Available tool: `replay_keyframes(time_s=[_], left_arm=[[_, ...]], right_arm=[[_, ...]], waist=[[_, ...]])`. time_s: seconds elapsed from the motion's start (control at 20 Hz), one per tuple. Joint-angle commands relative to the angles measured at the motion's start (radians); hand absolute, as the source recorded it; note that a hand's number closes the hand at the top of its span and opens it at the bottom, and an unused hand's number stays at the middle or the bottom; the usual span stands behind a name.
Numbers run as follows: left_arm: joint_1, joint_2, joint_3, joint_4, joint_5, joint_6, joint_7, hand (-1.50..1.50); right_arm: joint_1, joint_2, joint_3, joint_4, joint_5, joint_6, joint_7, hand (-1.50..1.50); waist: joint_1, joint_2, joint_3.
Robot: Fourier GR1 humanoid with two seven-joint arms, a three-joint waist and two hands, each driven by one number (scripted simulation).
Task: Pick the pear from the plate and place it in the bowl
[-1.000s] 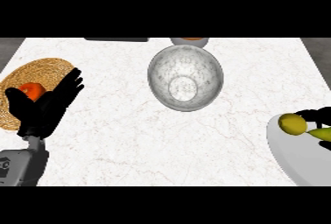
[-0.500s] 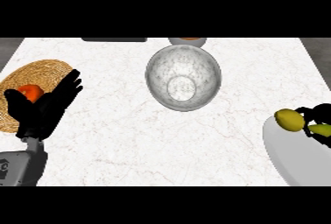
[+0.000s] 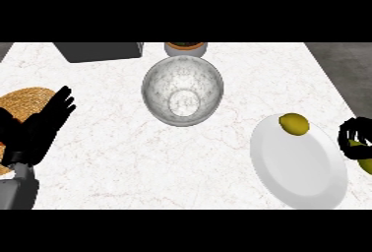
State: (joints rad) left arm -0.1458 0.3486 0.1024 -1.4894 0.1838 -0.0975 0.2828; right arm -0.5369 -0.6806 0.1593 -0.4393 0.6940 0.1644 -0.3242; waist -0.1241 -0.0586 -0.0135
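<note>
The fingers [image 3: 344,141] of the right hand [image 3: 354,132] are curled in at the right edge of the view, closed round a yellow-green thing [image 3: 365,165] that the edge partly cuts off; I cannot tell what it is. This hand sits just off the right rim of the white plate [image 3: 298,174]. A lemon [image 3: 294,123] lies on the plate's far rim, apart from the hand and to its left. The bowl [image 3: 181,91] stands farther away and left of the plate on the white counter [image 3: 145,162]. At the left, the left hand [image 3: 36,130] rests open, fingers straight and spread, over the near right edge of a woven mat [image 3: 29,98].
</note>
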Motion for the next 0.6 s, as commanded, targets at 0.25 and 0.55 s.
replay_keyframes(time_s=[0.25,0.55], left_arm=[[0.044,0.012,0.018,-0.005,-0.003,0.004,-0.004,0.0],[0.047,0.019,0.018,-0.005,0.0,-0.003,0.006,0.0]], right_arm=[[-0.02,0.147,-0.057,-0.169,-0.038,-0.193,0.327,1.5],[-0.118,0.189,-0.012,-0.337,0.01,-0.2,0.51,1.5]], waist=[[-0.019,-0.021,-0.006],[-0.022,-0.038,-0.009]])
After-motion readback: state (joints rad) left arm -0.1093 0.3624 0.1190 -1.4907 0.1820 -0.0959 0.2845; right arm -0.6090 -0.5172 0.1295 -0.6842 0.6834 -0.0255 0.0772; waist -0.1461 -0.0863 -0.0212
